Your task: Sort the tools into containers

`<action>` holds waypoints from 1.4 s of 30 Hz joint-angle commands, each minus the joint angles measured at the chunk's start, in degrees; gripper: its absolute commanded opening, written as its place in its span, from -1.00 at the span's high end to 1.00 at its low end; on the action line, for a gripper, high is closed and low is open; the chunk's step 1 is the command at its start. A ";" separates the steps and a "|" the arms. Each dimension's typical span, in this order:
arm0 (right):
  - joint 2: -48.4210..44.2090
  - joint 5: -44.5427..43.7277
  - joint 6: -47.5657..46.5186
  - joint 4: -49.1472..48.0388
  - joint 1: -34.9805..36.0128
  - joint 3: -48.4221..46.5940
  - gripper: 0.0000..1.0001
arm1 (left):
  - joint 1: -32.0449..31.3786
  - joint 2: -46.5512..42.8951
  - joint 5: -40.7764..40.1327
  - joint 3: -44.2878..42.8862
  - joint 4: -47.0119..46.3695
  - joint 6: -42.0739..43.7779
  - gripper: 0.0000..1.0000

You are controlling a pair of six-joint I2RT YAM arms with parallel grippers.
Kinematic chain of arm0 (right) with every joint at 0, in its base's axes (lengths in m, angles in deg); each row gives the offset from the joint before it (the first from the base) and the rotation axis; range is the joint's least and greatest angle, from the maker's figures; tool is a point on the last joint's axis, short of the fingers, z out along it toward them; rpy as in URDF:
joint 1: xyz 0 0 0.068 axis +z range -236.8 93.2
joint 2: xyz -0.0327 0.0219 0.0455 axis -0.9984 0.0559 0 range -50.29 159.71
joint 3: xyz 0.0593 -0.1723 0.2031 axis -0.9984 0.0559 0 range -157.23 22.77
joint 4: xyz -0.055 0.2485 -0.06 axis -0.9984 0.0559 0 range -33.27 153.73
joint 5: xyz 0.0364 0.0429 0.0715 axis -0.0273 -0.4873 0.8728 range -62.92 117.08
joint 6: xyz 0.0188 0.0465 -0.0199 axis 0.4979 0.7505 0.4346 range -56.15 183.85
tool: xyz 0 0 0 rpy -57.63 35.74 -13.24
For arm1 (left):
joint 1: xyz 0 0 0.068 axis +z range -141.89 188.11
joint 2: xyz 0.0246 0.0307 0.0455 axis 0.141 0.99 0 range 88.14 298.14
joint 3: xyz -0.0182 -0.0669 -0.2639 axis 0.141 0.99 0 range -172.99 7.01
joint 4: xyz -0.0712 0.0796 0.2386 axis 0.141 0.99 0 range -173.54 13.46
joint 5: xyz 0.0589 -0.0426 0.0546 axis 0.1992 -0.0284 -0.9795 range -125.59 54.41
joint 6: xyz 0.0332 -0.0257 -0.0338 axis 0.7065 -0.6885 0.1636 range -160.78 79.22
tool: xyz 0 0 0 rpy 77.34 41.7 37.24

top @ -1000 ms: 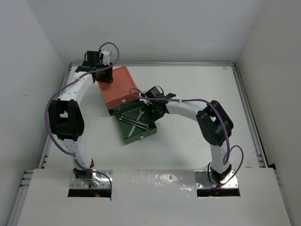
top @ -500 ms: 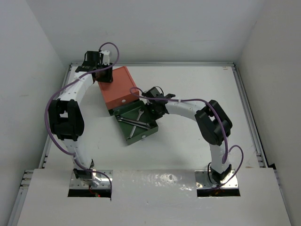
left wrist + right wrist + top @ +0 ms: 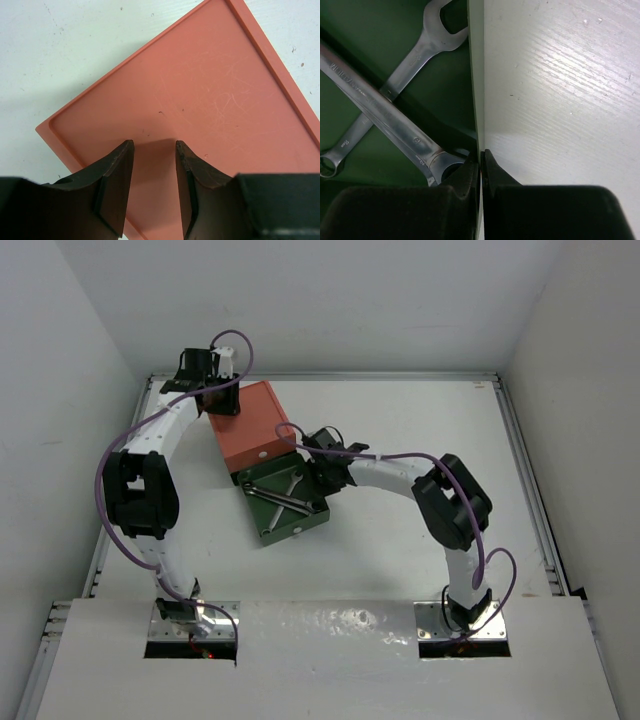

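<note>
The orange-red box [image 3: 255, 430] stands at the back left, and its flat top fills the left wrist view [image 3: 200, 100]. My left gripper [image 3: 154, 145] is open, its tips on or just above that top near one corner, also in the top view [image 3: 222, 400]. The dark green drawer [image 3: 290, 525] sticks out from under the box. Three silver wrenches [image 3: 285, 495] lie crossed in it, two long ones side by side over the shorter one [image 3: 415, 57]. My right gripper [image 3: 481, 155] is shut on the drawer's thin side wall [image 3: 474, 75]. The hex key is out of view.
The white table [image 3: 420, 420] has metal rails along its back [image 3: 400, 375] and right edge [image 3: 530, 490]. Purple cables [image 3: 110, 455] loop beside both arms. White walls close in on three sides.
My right gripper has moved left and slightly back with the green drawer, which has slid a little further in under the orange-red box. The left arm has not moved.
</note>
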 commanded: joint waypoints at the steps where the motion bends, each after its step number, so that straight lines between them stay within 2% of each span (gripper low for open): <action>1: -2.90 -0.60 3.59 -7.50 0.65 -0.81 1.00 | 0.92 0.58 0.45 -0.39 1.01 0.16 0.28; 10: -2.90 -0.51 4.47 -9.26 1.62 0.15 1.00 | 0.92 0.75 0.45 -0.48 1.01 0.16 0.28; 42: -4.04 -5.00 7.46 -14.62 0.74 -5.56 1.00 | 0.92 0.75 0.45 -0.39 1.36 0.25 0.28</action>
